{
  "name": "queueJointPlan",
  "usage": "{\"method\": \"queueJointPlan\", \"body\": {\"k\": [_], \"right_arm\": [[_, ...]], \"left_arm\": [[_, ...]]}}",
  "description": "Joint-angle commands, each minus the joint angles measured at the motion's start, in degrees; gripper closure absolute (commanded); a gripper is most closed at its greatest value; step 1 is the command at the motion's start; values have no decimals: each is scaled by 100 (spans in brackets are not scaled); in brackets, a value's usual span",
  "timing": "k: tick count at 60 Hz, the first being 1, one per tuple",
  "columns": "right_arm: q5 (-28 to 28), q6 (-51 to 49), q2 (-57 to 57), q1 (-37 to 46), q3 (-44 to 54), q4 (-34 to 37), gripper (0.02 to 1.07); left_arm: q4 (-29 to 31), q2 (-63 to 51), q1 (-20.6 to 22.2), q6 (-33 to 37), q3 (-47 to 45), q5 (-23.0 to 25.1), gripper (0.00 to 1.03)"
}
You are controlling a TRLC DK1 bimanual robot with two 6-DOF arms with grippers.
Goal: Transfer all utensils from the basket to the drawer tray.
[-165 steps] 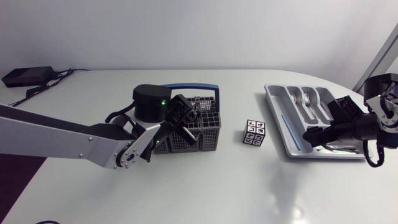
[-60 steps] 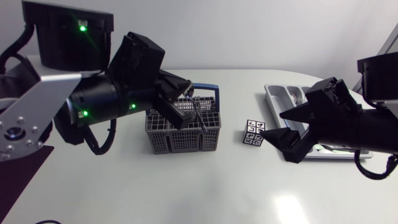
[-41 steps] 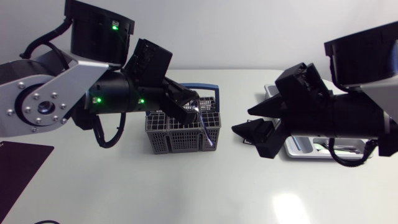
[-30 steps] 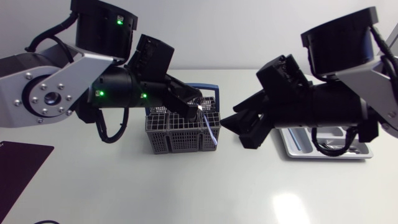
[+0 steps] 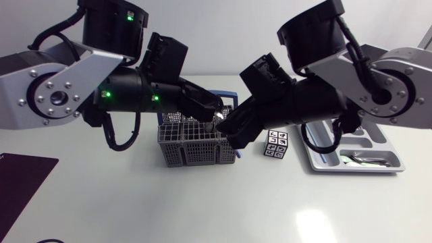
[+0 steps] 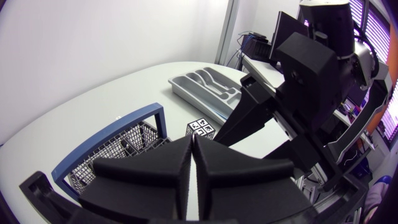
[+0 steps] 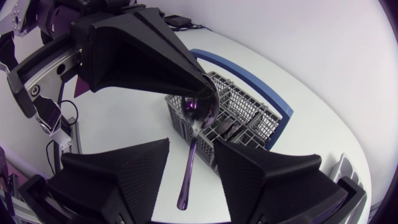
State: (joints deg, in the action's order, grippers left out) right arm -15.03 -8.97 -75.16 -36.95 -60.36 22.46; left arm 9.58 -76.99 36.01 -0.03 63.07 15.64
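Observation:
My left gripper (image 5: 213,112) hangs over the grey wire basket (image 5: 198,146), shut on the bowl of a metal spoon (image 7: 189,163). The spoon's handle points down and toward my right gripper (image 7: 191,147). In the right wrist view the handle lies in the gap between the right fingers, which stand partly open on either side without touching it. From above, my right gripper (image 5: 233,131) reaches in over the basket's right end. In the left wrist view my left gripper (image 6: 193,138) has its fingers pressed together, and they hide the spoon. The grey drawer tray (image 5: 322,160) sits at the right.
The basket (image 7: 244,113) has a blue handle (image 5: 227,95) and dark utensils inside. A small cube with black-and-white markers (image 5: 275,144) stands between basket and tray. Utensils lie in the tray's compartments. A dark mat (image 5: 20,177) lies at the table's left edge.
My right arm has swung left from over the tray to the basket, its fingers narrowing around the spoon handle. My left gripper has kept the spoon above the basket.

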Motion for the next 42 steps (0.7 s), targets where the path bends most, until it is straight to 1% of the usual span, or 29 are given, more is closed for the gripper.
{"method": "queueJointPlan", "body": {"k": [1,5,13,16,21,23,32,38,41,42], "right_arm": [[0,141,-140,-40,-108,-40,63],[0,141,-166,-40,-117,-49,64],[0,141,-210,-40,-143,-49,81],[9,141,-210,-40,-134,-49,85],[17,141,-210,-40,-117,-57,97],[17,141,-210,-40,-108,-57,100],[9,124,-193,-40,-64,-66,101],[-18,115,-184,-40,-37,-31,101],[-27,106,-175,-40,-29,-13,101],[-27,106,-175,-40,-20,-5,101]], "left_arm": [[8,-114,-41,-120,197,71,100],[8,-114,-59,-137,197,106,100],[8,-114,-59,-137,197,106,100],[8,-114,-59,-137,197,115,100],[8,-114,-68,-137,188,132,100],[8,-114,-68,-129,188,132,100],[0,-97,-59,-129,188,150,99],[-27,-62,-68,-129,206,176,94],[-44,-26,-68,-129,215,212,90],[-62,-9,-68,-129,223,212,87]]}}
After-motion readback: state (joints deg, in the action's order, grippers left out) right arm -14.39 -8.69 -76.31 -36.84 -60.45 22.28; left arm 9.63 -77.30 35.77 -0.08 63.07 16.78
